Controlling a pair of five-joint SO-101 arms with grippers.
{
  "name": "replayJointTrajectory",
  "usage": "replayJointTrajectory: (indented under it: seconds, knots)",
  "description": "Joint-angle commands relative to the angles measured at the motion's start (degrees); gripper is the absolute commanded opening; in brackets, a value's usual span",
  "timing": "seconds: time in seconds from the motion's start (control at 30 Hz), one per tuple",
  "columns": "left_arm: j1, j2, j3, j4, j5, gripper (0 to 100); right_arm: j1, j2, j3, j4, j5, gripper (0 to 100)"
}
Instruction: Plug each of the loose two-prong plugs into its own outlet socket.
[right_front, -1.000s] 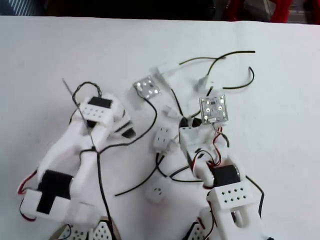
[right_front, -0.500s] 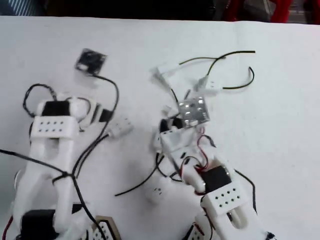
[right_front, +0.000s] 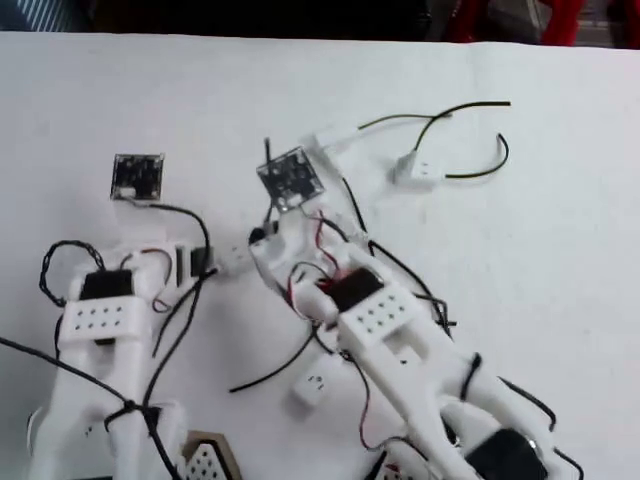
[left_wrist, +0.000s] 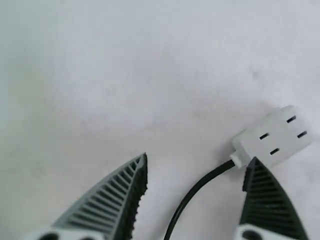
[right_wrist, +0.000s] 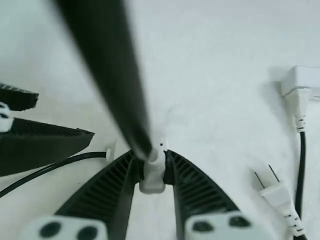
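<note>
My right gripper (right_wrist: 150, 155) is shut on a white plug (right_wrist: 151, 172); its thick black cord (right_wrist: 107, 65) runs up past the camera. In the high view this gripper (right_front: 262, 240) sits mid-table beside a white outlet socket (right_front: 233, 258). My left gripper (left_wrist: 198, 160) is open, low over the table, with that socket (left_wrist: 272, 136) just off one fingertip (left_wrist: 253, 167), slots showing, and its black cord between the fingers. From above, the left gripper (right_front: 195, 262) is just left of the socket. A loose two-prong plug (right_wrist: 272, 192) lies near the right gripper.
A second white socket block (right_front: 315, 385) lies toward the near edge, by the right arm. Another white plug (right_front: 415, 168) with black cord and a white connector (right_front: 325, 145) lie farther back. Black cords cross the middle. The far and right parts of the white table (right_front: 560, 250) are bare.
The right arm swung left toward the table's middle. The left arm swung left and drew back, uncovering the socket block.
</note>
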Motion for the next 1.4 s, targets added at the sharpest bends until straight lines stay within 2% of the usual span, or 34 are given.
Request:
replayJointTrajectory:
  seconds: [0.0,0.13,0.37,0.7,1.03,1.17,1.37]
  knots:
    - [-3.47,-3.74,2.11,-3.96,0.79,30,-1.36,5.76,-4.4,-4.7,-0.44,1.7]
    - [-5.05,-3.56,3.43,-6.51,0.79,30,-2.42,11.03,-5.01,-9.19,-0.44,1.7]
    - [-4.97,-3.56,3.43,-6.42,0.79,30,-0.66,16.66,-5.1,-15.52,-0.09,1.7]
    - [-4.97,-3.47,3.43,-6.42,0.79,30,1.19,20.0,-5.1,-19.56,0.0,1.7]
    - [-4.97,-3.47,3.43,-6.42,0.79,30,0.92,22.29,-4.66,-19.03,0.26,1.7]
    - [-4.97,-3.47,3.52,-6.42,0.79,30,0.75,22.29,-2.46,-18.59,6.68,1.7]
    - [-4.97,-3.47,3.52,-6.42,0.79,30,1.19,22.29,-1.32,-18.24,7.74,1.7]
